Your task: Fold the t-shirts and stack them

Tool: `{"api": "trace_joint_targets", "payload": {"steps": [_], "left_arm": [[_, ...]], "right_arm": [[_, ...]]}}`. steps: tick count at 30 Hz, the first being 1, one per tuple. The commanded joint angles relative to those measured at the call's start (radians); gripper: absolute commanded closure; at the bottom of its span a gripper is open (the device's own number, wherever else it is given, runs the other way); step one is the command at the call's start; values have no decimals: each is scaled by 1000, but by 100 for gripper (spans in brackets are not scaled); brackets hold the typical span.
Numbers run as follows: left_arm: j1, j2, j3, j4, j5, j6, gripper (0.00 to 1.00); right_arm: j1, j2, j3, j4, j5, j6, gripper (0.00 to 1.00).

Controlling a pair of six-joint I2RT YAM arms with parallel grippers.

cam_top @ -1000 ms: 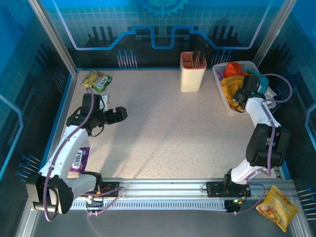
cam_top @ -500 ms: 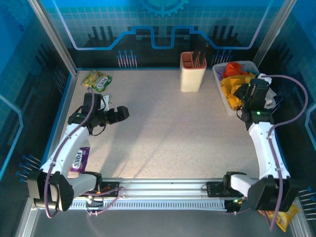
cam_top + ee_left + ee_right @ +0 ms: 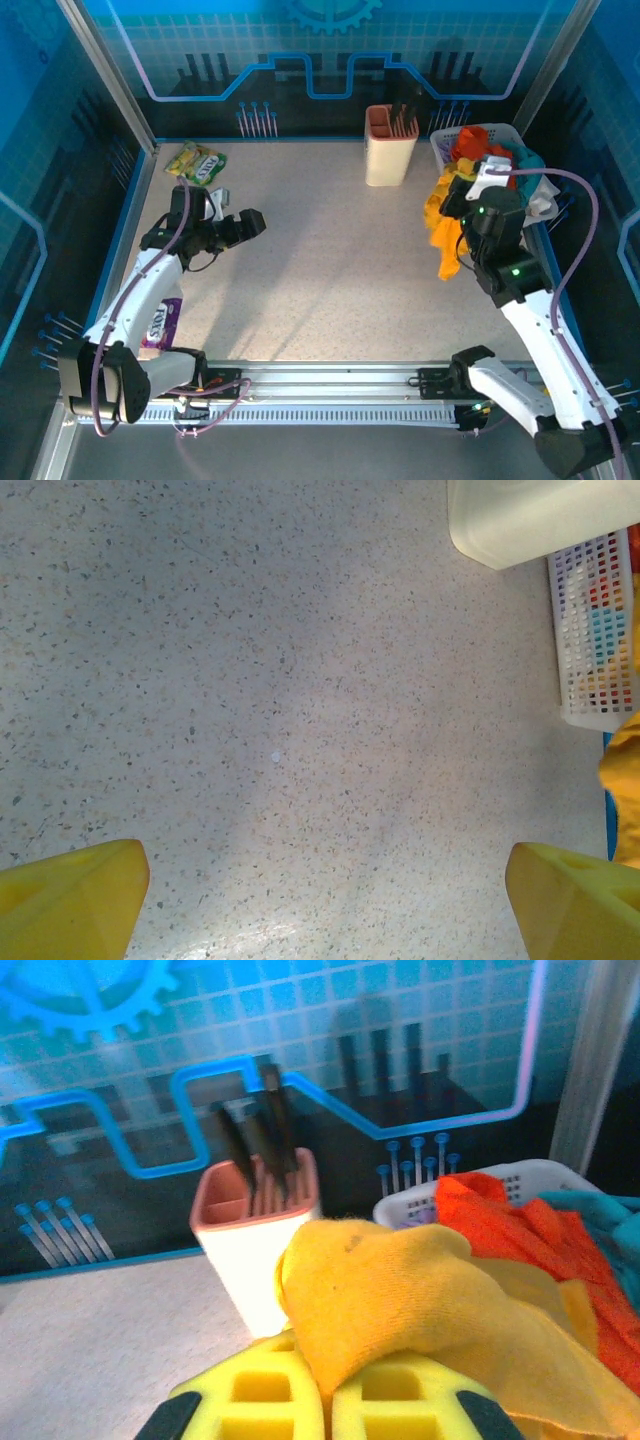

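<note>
Low in the right wrist frame, the right gripper (image 3: 325,1385) pinches shut on the limp, light mustard-yellow tee (image 3: 400,1300), likely best regripped at a hem; the left gripper (image 3: 320,900) gapes empty; other t-shirts (image 3: 468,146) fill the upper-right basket (image 3: 492,128).

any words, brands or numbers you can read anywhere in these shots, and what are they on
No text here can be quoted with confidence.
purple packet, near left: white lettering, too blurred to read.
green-yellow snack packet, far left: print too small to read.
back wall: gear and line graphics, no words.
</note>
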Motion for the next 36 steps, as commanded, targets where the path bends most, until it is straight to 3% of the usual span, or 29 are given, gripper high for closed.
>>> {"api": "trace_joint_targets", "payload": {"steps": [1,7,12,17,20,23,27,32,34,36], "left_arm": [[-4,2,-14,13,39,-16,7],[-3,25,10,-18,70,-6,7],[2,19,62,-97,17,37,6],[5,-3,109,-158,-42,67,5],[6,-21,135,-189,-74,80,5],[7,-42,138,-209,-116,97,5],[7,-49,123,-229,-126,105,4],[8,-48,80,-222,-102,85,5],[7,-47,56,-209,-91,71,6],[5,-45,24,-180,-64,40,7]], "right_arm": [[130,-20,56,-13,80,-55,100],[435,41,66,51,250,-131,100],[640,186,19,275,381,-165,100],[739,408,54,330,438,-35,100],[795,572,158,206,547,128,100],[829,715,284,135,557,165,99],[792,799,395,-6,432,258,66],[717,782,368,-38,228,274,18],[691,770,346,-45,158,251,8],[654,758,322,-71,93,253,6]]}}
